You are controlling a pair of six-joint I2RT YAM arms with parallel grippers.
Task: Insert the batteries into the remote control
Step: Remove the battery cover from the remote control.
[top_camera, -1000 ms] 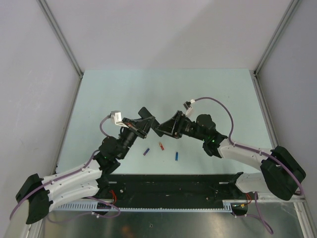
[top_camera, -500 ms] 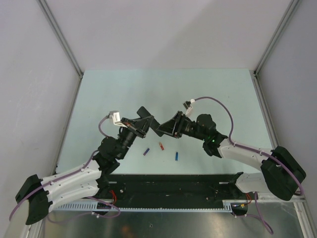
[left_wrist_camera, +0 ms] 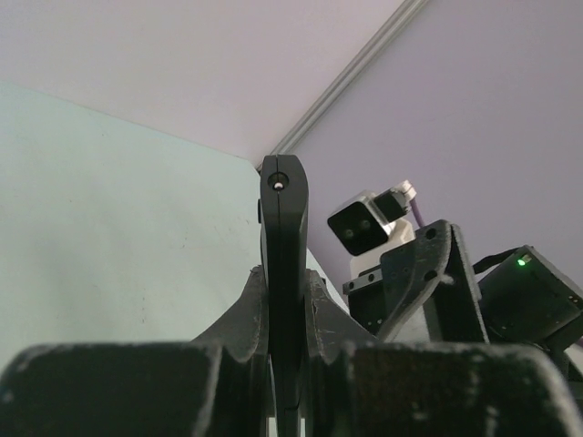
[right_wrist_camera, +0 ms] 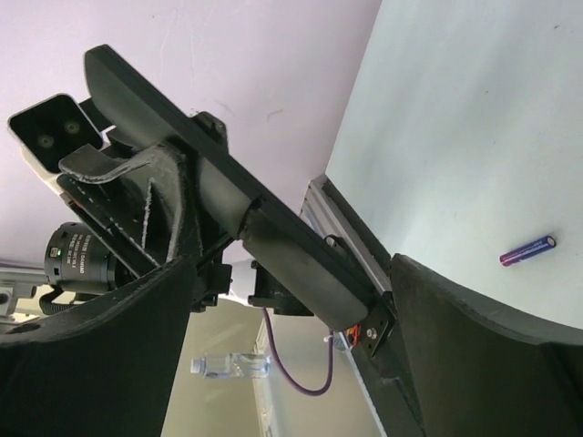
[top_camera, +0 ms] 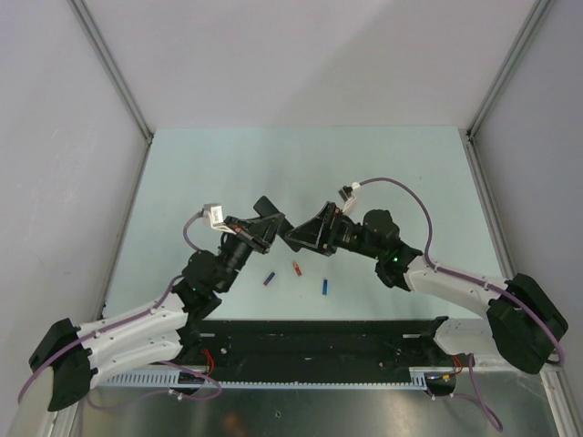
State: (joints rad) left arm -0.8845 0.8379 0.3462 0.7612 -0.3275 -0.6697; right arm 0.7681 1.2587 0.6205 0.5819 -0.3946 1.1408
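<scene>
Top view: left hand [top_camera: 266,221] and right hand [top_camera: 305,233] meet mid-frame over the worktop [top_camera: 383,164], with three batteries [top_camera: 296,268] loose just below them. Left wrist: remote control [left_wrist_camera: 283,246] clamped edge-on at centre, probably presented for access. Right wrist: hand spread wide, straddling the remote control's end, gripping nothing.

The pale green desk [top_camera: 383,173] bears three tiny cylinders lying apart near its front: a purple-blue battery [top_camera: 270,279], a red-orange battery [top_camera: 296,268] and a bright blue battery [top_camera: 324,286], all seemingly flat.
</scene>
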